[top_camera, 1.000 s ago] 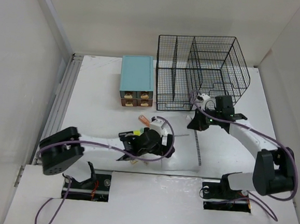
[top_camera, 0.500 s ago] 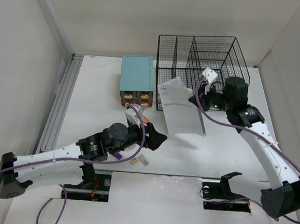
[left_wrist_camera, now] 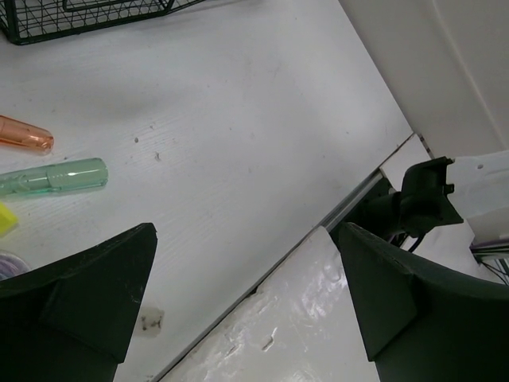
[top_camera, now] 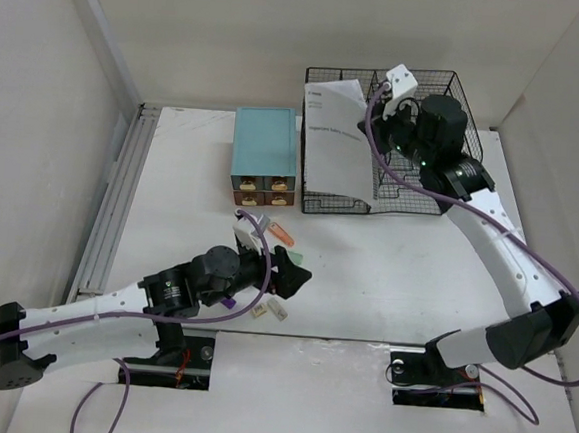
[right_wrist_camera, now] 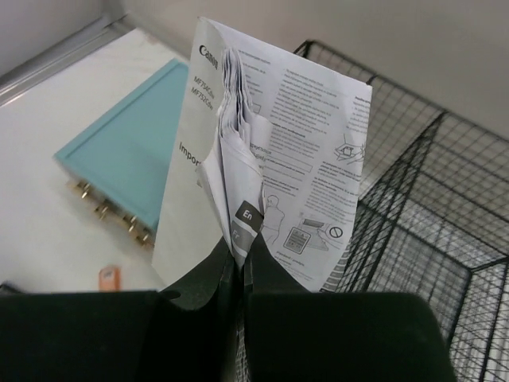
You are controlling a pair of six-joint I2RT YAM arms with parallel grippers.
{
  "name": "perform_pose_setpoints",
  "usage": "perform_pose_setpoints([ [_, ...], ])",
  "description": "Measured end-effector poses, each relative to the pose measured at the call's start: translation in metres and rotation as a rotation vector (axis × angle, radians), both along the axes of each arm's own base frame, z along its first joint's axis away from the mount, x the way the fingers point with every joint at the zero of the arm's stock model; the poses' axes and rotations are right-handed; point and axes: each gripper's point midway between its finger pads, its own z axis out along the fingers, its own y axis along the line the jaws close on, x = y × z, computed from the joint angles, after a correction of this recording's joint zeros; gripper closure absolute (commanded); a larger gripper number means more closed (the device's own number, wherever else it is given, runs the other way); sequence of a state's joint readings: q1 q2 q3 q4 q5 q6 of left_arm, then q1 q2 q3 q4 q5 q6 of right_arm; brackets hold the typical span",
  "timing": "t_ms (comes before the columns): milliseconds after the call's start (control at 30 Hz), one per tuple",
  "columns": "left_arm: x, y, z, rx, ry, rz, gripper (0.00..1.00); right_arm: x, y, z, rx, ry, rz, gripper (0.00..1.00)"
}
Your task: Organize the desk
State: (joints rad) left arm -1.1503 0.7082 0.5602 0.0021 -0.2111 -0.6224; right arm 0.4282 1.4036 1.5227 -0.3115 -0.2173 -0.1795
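The desk (top_camera: 181, 198) is a white tabletop. My right gripper (top_camera: 380, 135) is shut on a folded printed manual (top_camera: 336, 135), which it holds upright in the air over the left part of the black wire rack (top_camera: 436, 80). In the right wrist view the jaws of the right gripper (right_wrist_camera: 241, 259) pinch the manual's (right_wrist_camera: 278, 143) lower edge. My left gripper (top_camera: 300, 276) hovers open well above the desk's front middle. Nothing lies between the jaws of this left gripper (left_wrist_camera: 246, 239).
A teal-topped drawer box (top_camera: 265, 144) stands left of the rack. An orange pen cap (left_wrist_camera: 24, 135) and a green tube (left_wrist_camera: 56, 175) lie on the desk by my left gripper, with small white pieces (top_camera: 276, 310) nearby. A grey rail (top_camera: 121, 193) runs along the left edge.
My right arm has lifted the manual off the desk and carried it up and back over the rack. My left arm has drawn back to the left and stays open.
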Motion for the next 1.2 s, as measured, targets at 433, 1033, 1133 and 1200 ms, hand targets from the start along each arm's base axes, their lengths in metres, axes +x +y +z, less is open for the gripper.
perform_pose_setpoints([
  [433, 0.0, 0.003, -0.009, 0.011, 0.011, 0.012, 0.03, 0.063, -0.005, 0.02, -0.007, -0.163, -0.469, 1.0],
  [1033, 0.003, 0.002, -0.02, 0.046, 0.024, 0.027, 0.04, 0.041, -0.002, 0.094, -0.026, -0.469, -0.93, 1.0],
  [1133, 0.003, 0.003, -0.017, 0.033, 0.018, 0.028, 0.04, 0.037, -0.012, 0.098, -0.022, -0.474, -0.981, 1.0],
  [1200, 0.003, 0.004, -0.014, 0.024, 0.014, 0.028, 0.04, 0.034, -0.019, 0.103, -0.018, -0.485, -1.01, 1.0],
])
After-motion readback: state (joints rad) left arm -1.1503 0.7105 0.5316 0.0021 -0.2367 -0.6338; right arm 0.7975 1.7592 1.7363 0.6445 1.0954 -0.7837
